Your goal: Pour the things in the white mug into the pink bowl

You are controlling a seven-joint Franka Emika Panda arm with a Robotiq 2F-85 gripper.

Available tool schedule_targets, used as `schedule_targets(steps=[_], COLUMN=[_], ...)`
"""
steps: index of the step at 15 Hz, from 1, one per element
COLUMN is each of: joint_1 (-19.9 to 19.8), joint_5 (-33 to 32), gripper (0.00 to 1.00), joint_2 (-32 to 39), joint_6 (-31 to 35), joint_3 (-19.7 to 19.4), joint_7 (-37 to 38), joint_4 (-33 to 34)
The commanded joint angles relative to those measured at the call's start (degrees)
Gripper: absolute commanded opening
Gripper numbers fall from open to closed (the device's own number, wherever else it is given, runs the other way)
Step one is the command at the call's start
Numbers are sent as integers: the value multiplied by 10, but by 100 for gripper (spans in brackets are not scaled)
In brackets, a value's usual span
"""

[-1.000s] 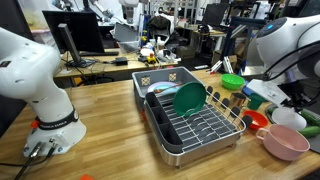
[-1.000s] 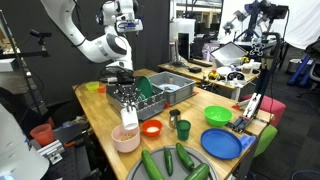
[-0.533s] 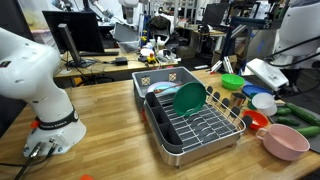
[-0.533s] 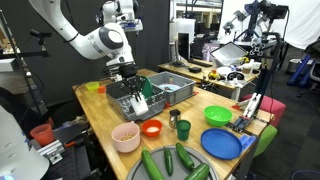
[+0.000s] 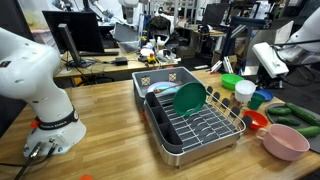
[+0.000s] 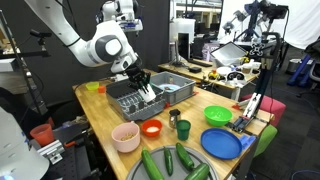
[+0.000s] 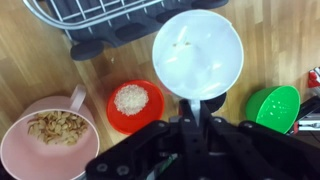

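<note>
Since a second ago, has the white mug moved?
Yes: the white mug has lifted up and away from the pink bowl, toward the dish rack.

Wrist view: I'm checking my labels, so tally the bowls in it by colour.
Wide pale-pink plastic bowl: 1
Small red bowl: 1
Bright green round bowl: 1
Total: 3

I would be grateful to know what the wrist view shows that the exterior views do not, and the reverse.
Only the wrist view: the inside of the white mug, nearly empty. Only the exterior views: the arm, cucumbers, a blue plate. Both: the gripper shut on the mug, the pink and red bowls, the green bowl, the dish rack.
</note>
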Motion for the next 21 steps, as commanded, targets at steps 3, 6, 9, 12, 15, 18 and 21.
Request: schedule_targets(steps=[3, 6, 9, 12, 15, 18, 21], joint_1=[-7, -62, -124, -189, -269, -370, -466], joint_5=[190, 229, 230, 222, 212, 198, 185], gripper=[2, 2, 2, 2, 2, 2, 2], joint_2=[73, 89, 97, 113, 140, 175, 205], joint_6=[156, 170, 174, 173, 172, 163, 148], joint_3=[37, 108, 157, 207, 266, 338, 404], joint_7=[-140, -153, -155, -158, -160, -172, -191], joint_4=[-31, -26, -17, -9, 5, 26, 47])
